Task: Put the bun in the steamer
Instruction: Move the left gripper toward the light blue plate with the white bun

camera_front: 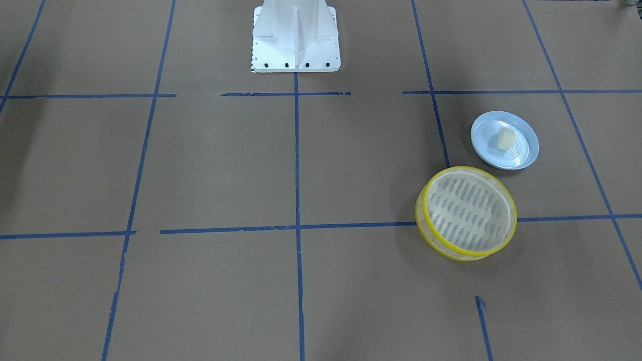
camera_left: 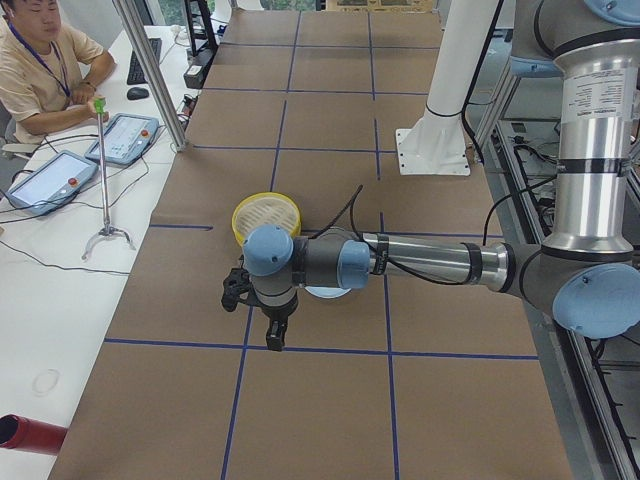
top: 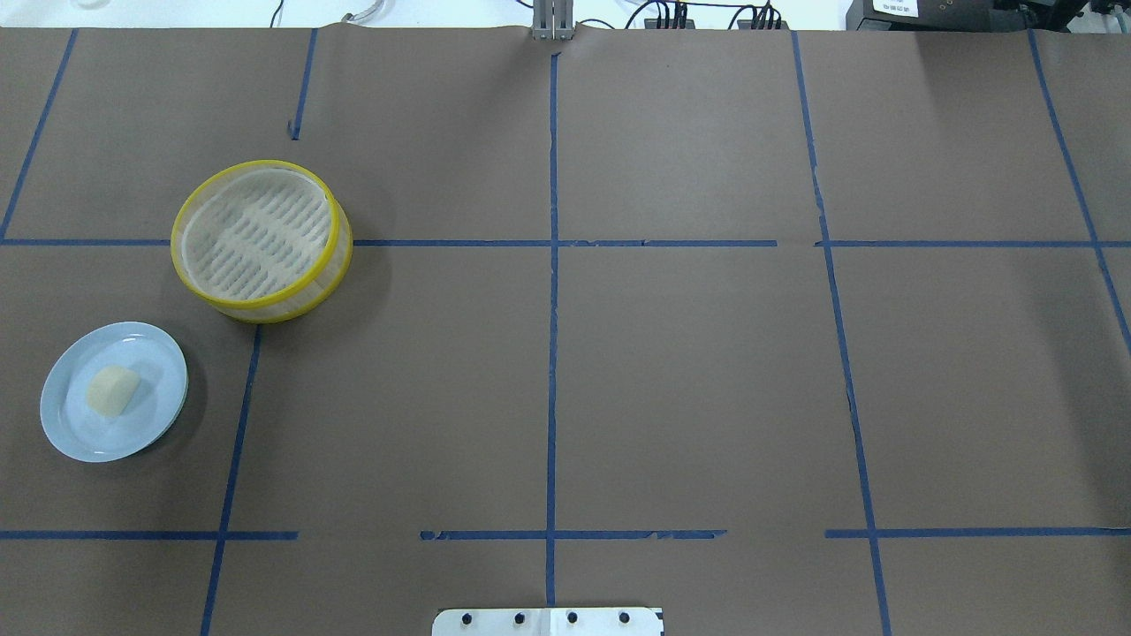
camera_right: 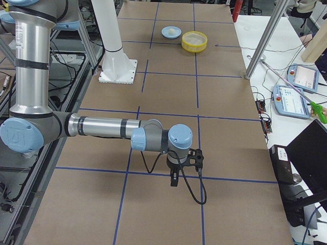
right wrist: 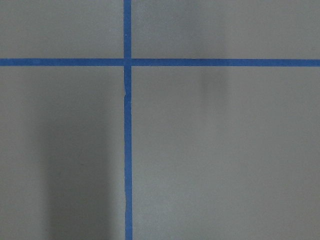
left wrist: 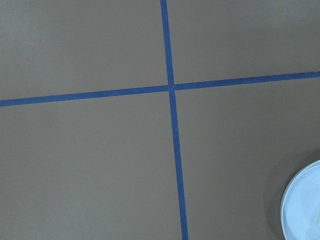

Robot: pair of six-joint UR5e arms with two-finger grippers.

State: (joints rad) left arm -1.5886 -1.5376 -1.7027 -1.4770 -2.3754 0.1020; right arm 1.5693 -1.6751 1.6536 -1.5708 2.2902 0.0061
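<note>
Approach is the step in hand: the small cream-white soft bun (top: 113, 389) lies on the pale blue round plate (top: 79, 428) at far left, nearer the robot than the yellow-rimmed translucent steamer basket (top: 256, 231), so the left gripper (camera_left: 276, 338), which is open, must descend over it.

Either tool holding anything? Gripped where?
Nothing: the bun lies loose on the plate, and the steamer stands empty beside it.

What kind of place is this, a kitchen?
Most likely a robot lab: a silver-and-blue robot arm over a brown paper table marked with blue tape, and a seated person beside grey control tablets.
</note>
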